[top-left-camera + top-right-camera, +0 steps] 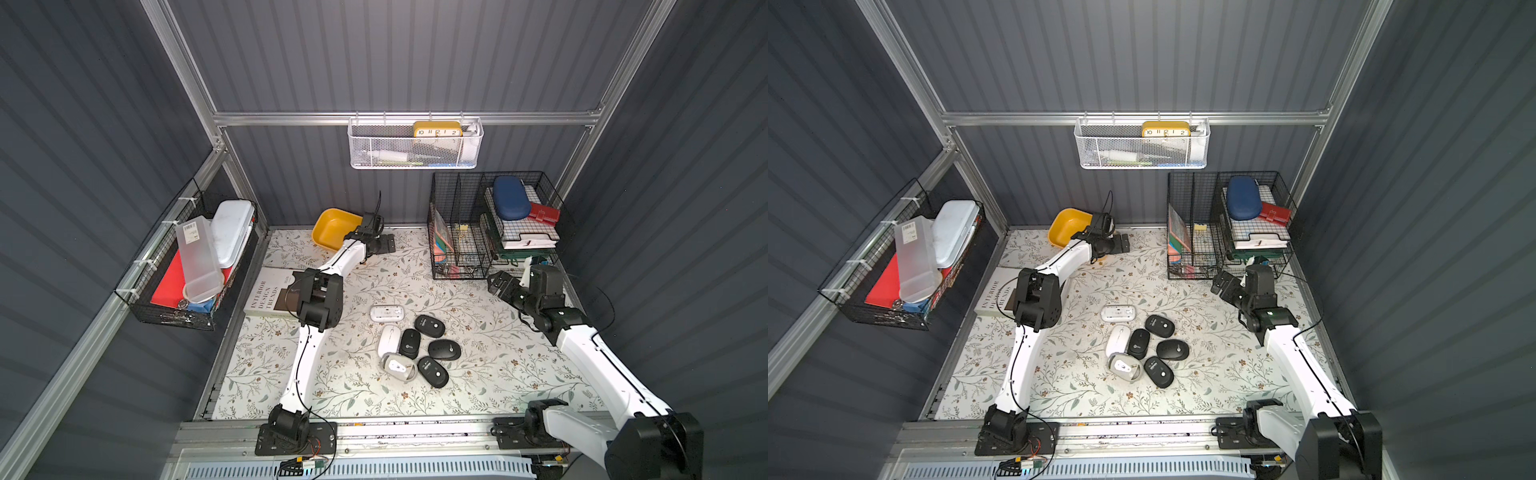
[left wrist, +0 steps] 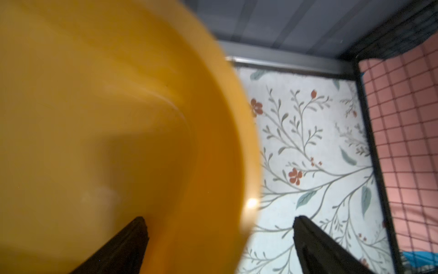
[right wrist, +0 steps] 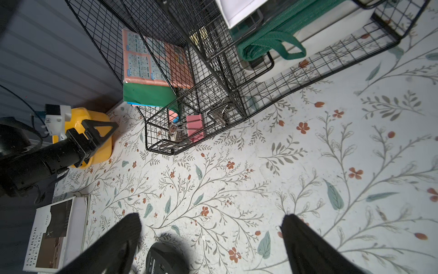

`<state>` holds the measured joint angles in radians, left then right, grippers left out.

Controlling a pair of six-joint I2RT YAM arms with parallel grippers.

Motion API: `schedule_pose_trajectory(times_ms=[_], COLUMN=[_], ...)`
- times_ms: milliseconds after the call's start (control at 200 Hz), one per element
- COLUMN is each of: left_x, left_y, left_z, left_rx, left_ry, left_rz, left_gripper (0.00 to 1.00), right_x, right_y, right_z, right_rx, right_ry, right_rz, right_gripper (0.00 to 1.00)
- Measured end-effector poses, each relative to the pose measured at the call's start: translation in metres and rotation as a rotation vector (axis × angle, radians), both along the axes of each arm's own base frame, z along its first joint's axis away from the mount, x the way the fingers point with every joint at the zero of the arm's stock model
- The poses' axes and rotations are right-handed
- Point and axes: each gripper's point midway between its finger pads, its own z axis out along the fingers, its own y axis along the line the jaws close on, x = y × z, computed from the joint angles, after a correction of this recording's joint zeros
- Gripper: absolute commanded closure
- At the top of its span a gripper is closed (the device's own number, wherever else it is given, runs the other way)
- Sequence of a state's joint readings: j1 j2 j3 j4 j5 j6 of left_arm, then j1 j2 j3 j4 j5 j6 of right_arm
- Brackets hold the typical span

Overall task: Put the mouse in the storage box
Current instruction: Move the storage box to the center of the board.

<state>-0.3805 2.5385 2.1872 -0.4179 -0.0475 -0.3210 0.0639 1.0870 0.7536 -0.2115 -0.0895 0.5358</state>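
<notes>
The computer mice point(image 1: 410, 343) lie in a tight cluster on the floral mat point(image 1: 415, 266), well apart from the storage box point(image 1: 332, 228) and on the arm-base side of it. Four are black and the rest white or grey. An upturned white mouse point(image 1: 387, 313) lies at the cluster's edge nearest the box. None is inside the box.

The mustard-yellow box sits at the far edge of the mat against the back wall, and what shows of its inside is bare point(image 2: 94, 118).

The left gripper point(image 2: 219, 220) is at the box with its jaws spread wide. One finger point(image 2: 132, 237) is over the box's inside, the other is outside over the mat, and the rim runs between them without being pinched.

The right gripper point(image 3: 211, 220) hangs well apart from the box, over toward the black wire-grid organiser point(image 1: 457, 232). Its jaws are also spread wide and hold nothing. A black mouse point(image 3: 166, 258) lies on the mat below it.

A book point(image 1: 270, 297) lies flat near the box, partly under the left arm.
</notes>
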Motion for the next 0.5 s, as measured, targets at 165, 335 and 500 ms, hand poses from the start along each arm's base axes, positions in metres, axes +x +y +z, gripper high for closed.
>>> schedule_pose_trajectory(times_ms=[165, 335, 500], left_x=[-0.013, -0.018, -0.029], left_y=[-0.006, -0.007, -0.009], left_z=[-0.002, 0.002, 0.000], left_rx=[0.023, 0.025, 0.029], left_ry=[0.022, 0.029, 0.050], left_rz=[-0.026, -0.029, -0.042], left_gripper=[0.01, 0.01, 0.01], right_x=[0.000, 0.001, 0.003], right_y=[0.000, 0.001, 0.001], right_z=[0.000, -0.008, -0.007], right_rx=[0.003, 0.007, 0.007], right_ry=[0.002, 0.027, 0.040], right_rz=[-0.004, -0.006, -0.008], right_gripper=[0.03, 0.04, 0.04])
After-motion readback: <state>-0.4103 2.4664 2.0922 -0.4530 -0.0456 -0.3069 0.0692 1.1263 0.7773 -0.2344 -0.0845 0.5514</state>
